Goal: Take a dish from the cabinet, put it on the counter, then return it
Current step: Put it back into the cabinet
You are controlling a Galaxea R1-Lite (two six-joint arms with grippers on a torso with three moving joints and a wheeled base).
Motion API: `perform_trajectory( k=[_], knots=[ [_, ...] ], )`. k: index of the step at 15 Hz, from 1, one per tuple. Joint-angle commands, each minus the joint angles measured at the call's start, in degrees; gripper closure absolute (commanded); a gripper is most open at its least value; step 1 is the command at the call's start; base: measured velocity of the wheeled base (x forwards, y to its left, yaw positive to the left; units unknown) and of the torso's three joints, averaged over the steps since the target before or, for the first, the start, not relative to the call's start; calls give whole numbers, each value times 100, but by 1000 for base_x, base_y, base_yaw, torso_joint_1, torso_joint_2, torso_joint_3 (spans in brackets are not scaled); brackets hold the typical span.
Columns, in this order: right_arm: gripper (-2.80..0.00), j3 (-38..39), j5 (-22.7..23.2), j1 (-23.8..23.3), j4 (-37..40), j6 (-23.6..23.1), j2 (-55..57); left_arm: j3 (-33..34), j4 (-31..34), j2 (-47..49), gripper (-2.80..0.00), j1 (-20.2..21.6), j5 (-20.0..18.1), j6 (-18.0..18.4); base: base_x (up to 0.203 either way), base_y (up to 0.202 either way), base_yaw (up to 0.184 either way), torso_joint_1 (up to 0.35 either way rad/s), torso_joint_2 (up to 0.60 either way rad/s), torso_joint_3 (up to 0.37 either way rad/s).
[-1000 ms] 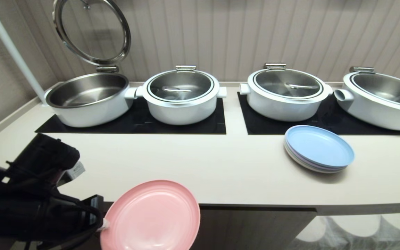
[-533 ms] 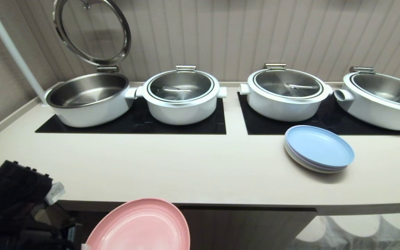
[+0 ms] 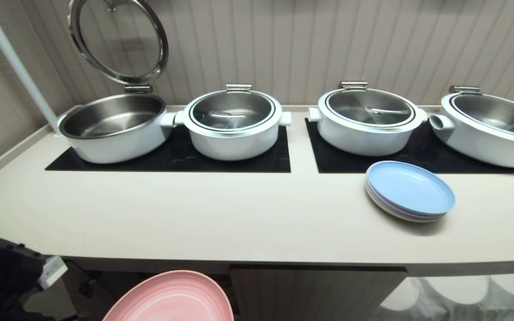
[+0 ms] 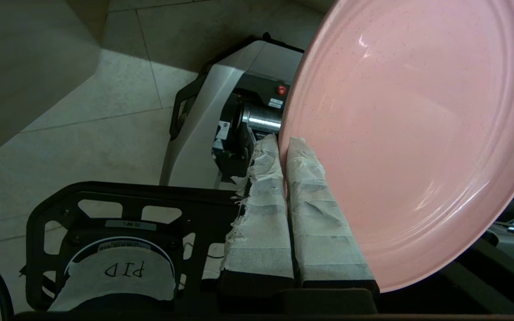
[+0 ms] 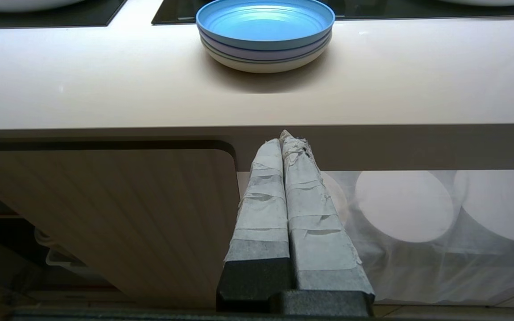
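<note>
The pink dish point(image 3: 172, 298) hangs in front of the counter point(image 3: 239, 223), lower than its front edge, at the bottom of the head view. In the left wrist view my left gripper point(image 4: 283, 142) is shut on the rim of the dish point(image 4: 417, 133), one taped finger on each face. The left arm point(image 3: 2, 276) shows as a black mass at the lower left. The cabinet door point(image 3: 315, 294) stands under the counter. My right gripper point(image 5: 286, 138) is parked just below the counter's edge, shut on nothing, beside the fluted cabinet door point(image 5: 105, 214).
A stack of plates, the top one blue, sits on the counter's right half. Several white pots point(image 3: 232, 125) stand on black cooktop panels point(image 3: 172, 162) at the back; the leftmost has its lid point(image 3: 118, 40) raised. My own base point(image 4: 221, 116) and the tiled floor lie below the dish.
My left arm has drawn back and sunk with the pink dish, from over the counter's front edge to below it. The right arm has not moved.
</note>
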Motion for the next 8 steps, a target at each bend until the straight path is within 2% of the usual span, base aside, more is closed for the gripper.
perform_trajectory(
  k=[1,8],
  knots=[
    [0,0,2,2,-2,0,0,146,30,-256,0,1,2,-31,0,0,0,0,0,0],
    [0,0,2,-6,-2,0,0,689,325,-1097,0,-8,28,-15,0,0,0,0,0,0]
  ],
)
